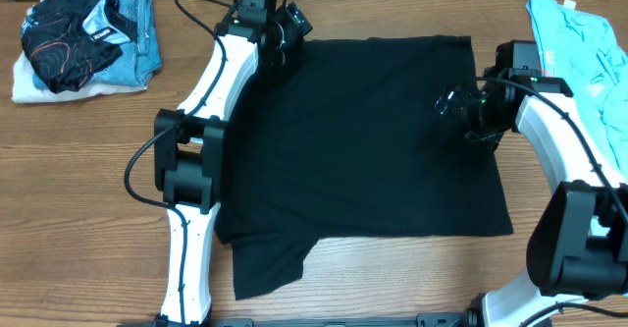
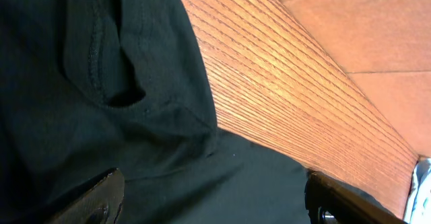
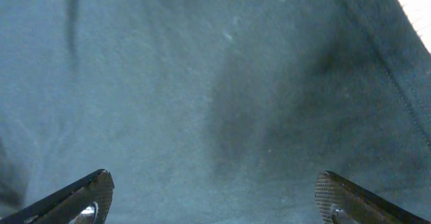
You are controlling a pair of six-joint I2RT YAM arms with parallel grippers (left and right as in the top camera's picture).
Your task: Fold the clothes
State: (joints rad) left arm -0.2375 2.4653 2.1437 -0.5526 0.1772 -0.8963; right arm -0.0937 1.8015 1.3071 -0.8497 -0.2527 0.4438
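The left end effector [image 1: 287, 34] is hovering over the far left corner of the black T-shirt [image 1: 363, 140], its jaws standing wide with nothing between them. The right end effector [image 1: 457, 105] is hanging over the shirt's right side about midway between the far and near edges, likewise spread wide and gripping nothing.

The black T-shirt is lying spread flat across the middle of the table [image 1: 78, 170], plain and dark. One short sleeve is sticking out at the near left corner. A light blue T-shirt [image 1: 579, 42] is lying crumpled at the far right of the table, well apart from the black one. A pile of garments [image 1: 83, 37] is sitting at the far left corner.

Only the overhead view is showing the whole shirt and the other clothes. The left wrist view is showing the left end effector [image 2: 215, 204] just above the black T-shirt [image 2: 81, 116]. There the cloth is bunching into a small fold along a stitched hem beside bare wood grain of the table [image 2: 283, 69]. The right wrist view is showing the right end effector [image 3: 215, 197] with the black T-shirt [image 3: 202, 83] filling the frame. The cloth is looking greyish there, with a seam crossing the upper right.
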